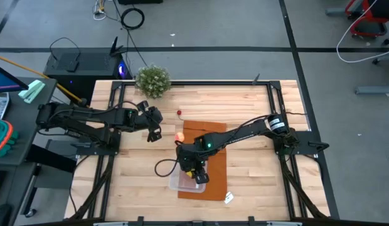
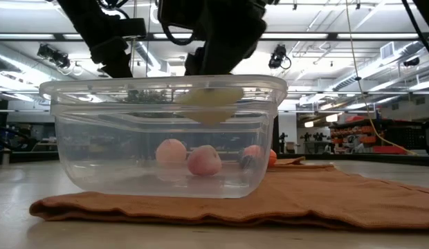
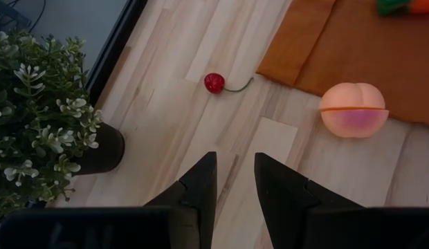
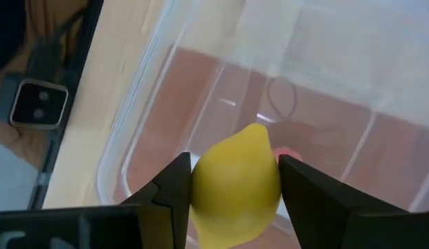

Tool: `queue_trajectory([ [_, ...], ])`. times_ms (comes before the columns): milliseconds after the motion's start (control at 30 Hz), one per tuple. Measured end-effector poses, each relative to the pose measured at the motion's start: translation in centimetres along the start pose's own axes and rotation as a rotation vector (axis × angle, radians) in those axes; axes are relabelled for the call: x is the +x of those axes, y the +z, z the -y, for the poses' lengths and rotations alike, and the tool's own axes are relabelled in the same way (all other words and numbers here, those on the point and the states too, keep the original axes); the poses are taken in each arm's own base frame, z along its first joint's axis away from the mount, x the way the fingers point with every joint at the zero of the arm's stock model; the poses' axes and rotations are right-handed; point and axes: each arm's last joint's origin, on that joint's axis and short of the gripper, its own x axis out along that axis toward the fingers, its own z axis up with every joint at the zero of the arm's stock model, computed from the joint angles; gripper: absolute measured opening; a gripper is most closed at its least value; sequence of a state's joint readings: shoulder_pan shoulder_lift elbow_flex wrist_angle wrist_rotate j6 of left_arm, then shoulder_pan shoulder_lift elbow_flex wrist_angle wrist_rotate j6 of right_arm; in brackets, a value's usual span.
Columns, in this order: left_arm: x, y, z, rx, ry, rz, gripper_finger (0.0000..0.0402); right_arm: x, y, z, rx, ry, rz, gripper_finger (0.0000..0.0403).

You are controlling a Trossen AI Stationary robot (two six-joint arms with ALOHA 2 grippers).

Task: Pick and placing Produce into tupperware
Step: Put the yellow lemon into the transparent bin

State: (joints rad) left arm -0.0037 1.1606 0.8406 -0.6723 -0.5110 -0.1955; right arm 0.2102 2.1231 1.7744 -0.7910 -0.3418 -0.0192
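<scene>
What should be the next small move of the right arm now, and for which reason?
Probably lower a little and open the fingers. The right gripper holds the lemon between its fingers, over the open tupperware; in the low view the lemon hangs at rim height, above the pink piece already inside. The left gripper waits empty near the peach.

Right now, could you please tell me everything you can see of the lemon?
The lemon is a smooth, plain yellow toy with a pointed tip, plastic by its look. The right end effector grips it, one dark finger against each side. It hangs at the mouth of the clear tupperware, its underside below the rim, clear of the piece lying inside.
</scene>
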Motion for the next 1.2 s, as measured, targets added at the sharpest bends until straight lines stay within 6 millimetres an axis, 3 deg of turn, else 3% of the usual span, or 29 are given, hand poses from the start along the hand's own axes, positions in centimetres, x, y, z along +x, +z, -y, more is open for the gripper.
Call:
queue_trajectory([
  [167,0.0,0.0,0.0,-0.002,0.0,0.003,0.0107,0.3,-0.1,-0.9,-0.053,-0.003,-0.011,0.0153],
  [533,0.0,0.0,0.0,-0.002,0.0,0.003,0.0107,1.6,0.0,-0.7,-0.036,-0.002,-0.006,0.0153],
  [867,0.0,-0.1,0.0,0.004,0.002,-0.008,0.0107,4.5,-0.4,-1.3,-0.114,-0.027,-0.052,0.0153],
  [1200,0.0,-0.1,0.0,0.004,0.002,-0.011,0.0107,4.2,-0.3,-1.4,-0.104,-0.035,-0.037,0.016],
])
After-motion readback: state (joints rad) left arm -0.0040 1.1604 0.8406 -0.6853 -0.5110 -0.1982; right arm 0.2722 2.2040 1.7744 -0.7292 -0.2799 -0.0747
